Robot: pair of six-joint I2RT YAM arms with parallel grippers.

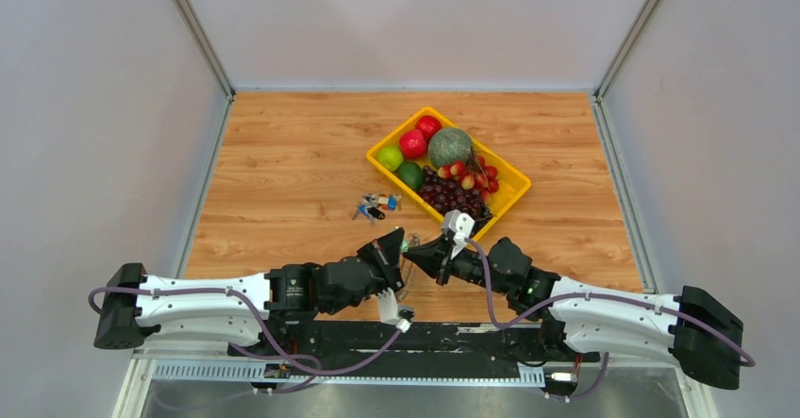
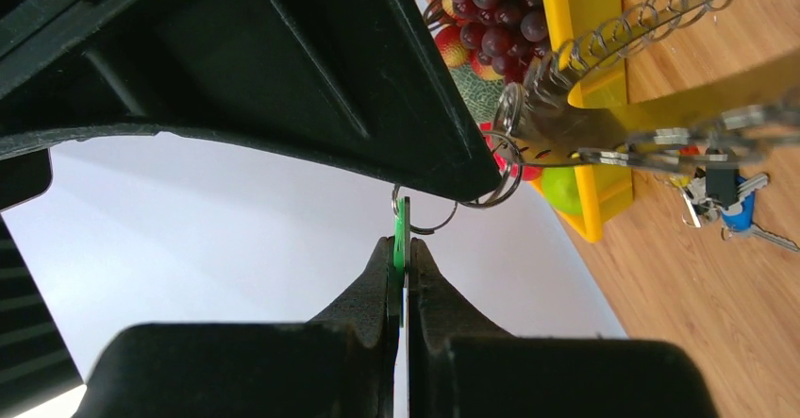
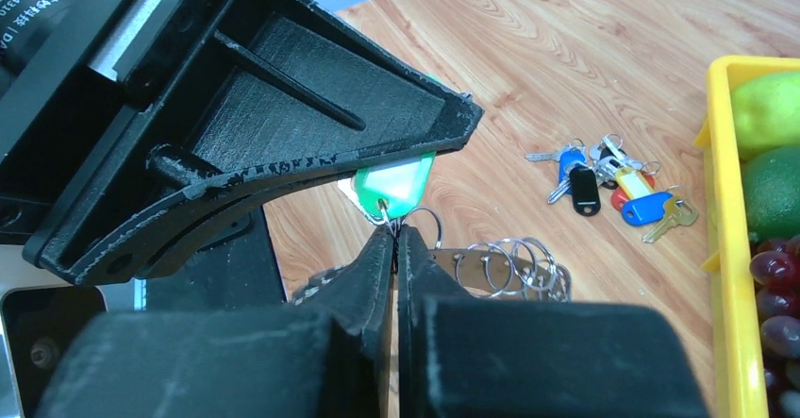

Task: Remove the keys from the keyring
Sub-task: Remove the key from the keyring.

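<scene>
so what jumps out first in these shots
The yellow tray of fruit, right of centre on the wooden table, catches the eye first. At the near edge the left gripper pinches a green tag while the right gripper is shut at the keyring beside it. A bunch of coloured keys lies just left of the tray.

Top cam high over near edge, fwd-down on whole table (image 1: 283,163); wrist cams v. close, green tag (image 2: 402,220) in both.
</scene>
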